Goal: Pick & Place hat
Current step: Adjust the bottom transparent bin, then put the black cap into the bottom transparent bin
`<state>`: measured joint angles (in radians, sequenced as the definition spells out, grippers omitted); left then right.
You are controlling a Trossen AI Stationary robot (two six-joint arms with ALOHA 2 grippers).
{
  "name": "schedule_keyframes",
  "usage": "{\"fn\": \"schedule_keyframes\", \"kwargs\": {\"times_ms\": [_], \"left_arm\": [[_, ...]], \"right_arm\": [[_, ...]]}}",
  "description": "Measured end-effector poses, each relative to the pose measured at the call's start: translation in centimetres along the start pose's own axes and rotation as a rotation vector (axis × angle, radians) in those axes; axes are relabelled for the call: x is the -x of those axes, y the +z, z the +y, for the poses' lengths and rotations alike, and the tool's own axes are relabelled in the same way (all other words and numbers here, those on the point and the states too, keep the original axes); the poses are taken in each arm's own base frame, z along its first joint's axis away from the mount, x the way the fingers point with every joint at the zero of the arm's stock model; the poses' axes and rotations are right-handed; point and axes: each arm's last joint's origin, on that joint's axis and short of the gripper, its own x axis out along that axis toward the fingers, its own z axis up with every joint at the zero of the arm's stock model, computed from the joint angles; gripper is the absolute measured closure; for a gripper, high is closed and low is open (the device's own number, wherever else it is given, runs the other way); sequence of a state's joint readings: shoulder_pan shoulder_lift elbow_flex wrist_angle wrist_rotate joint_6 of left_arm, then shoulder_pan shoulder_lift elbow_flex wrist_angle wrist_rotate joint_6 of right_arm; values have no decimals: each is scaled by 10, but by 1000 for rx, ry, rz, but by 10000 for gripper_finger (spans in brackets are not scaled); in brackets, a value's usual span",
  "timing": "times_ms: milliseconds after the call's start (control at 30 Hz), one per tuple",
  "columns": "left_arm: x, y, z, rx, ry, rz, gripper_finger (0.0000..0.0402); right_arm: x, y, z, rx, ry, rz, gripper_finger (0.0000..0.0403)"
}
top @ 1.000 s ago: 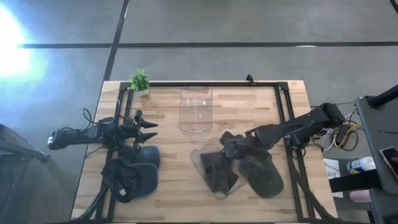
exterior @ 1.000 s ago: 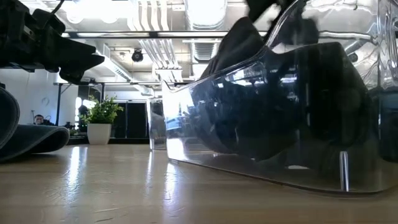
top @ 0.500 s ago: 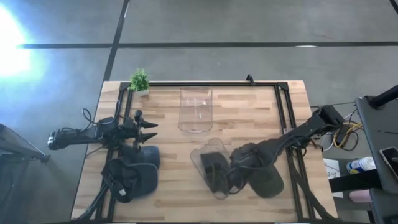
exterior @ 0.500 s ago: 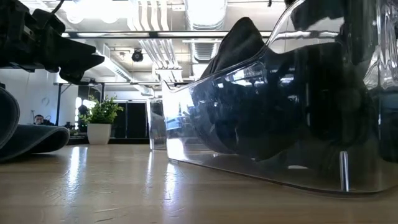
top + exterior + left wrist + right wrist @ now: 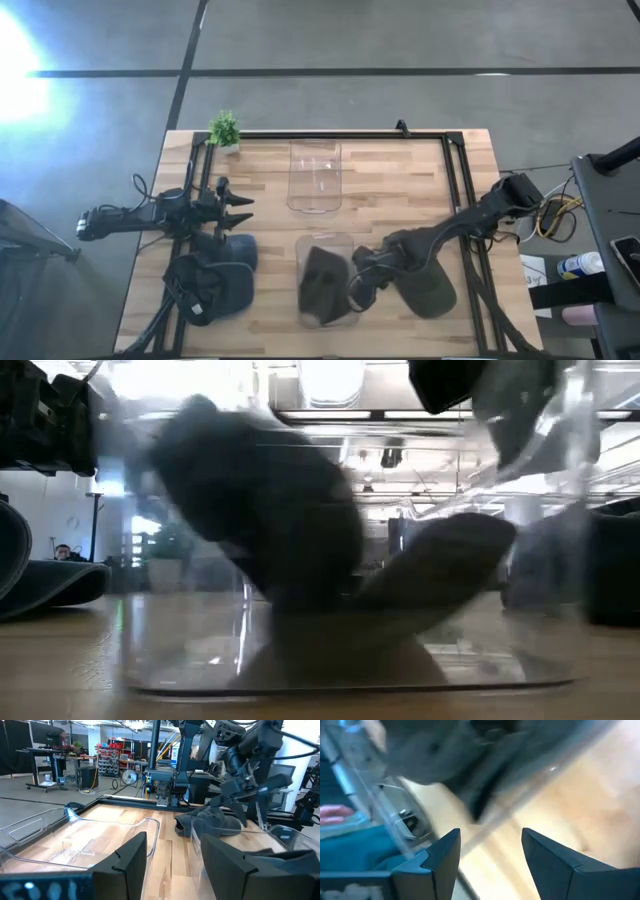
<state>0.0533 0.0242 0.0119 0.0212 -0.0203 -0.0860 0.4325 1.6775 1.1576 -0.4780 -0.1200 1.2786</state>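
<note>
Now the right gripper (image 5: pixel 358 283), fingers spread and empty, sits just beside the clear tray (image 5: pixel 325 246) where the hat (image 5: pixel 322 280) lies, near the table's (image 5: pixel 400 190) front edge.

A light wooden butcher-block table (image 5: pixel 400 180) stood on a grey concrete floor (image 5: pixel 330 100) crossed by dark lines. A small green potted plant (image 5: pixel 224 129) sat at the table's far left corner. A thin black metal frame (image 5: pixel 330 135) ran along the table's far edge and down both sides. Off the table's right edge lay a tangle of coloured cables (image 5: pixel 555 215), with a white bottle with a blue cap (image 5: pixel 578 265) just beyond them
</note>
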Motion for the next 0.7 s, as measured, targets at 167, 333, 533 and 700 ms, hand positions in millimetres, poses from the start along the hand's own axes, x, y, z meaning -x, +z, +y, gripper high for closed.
{"fn": "schedule_keyframes", "kwargs": {"times_ms": [167,333,533,700], "left_arm": [[0,0,0,0,0,0,220],[0,0,0,0,0,0,220],[0,0,0,0,0,0,220],[0,0,0,0,0,0,220]], "right_arm": [[9,-5,-14,-19,-187,-25,197],[30,-15,-20,13,-417,-16,197],[47,-37,-19,67,-575,49,197],[49,-62,-15,96,-596,59,197]]}}
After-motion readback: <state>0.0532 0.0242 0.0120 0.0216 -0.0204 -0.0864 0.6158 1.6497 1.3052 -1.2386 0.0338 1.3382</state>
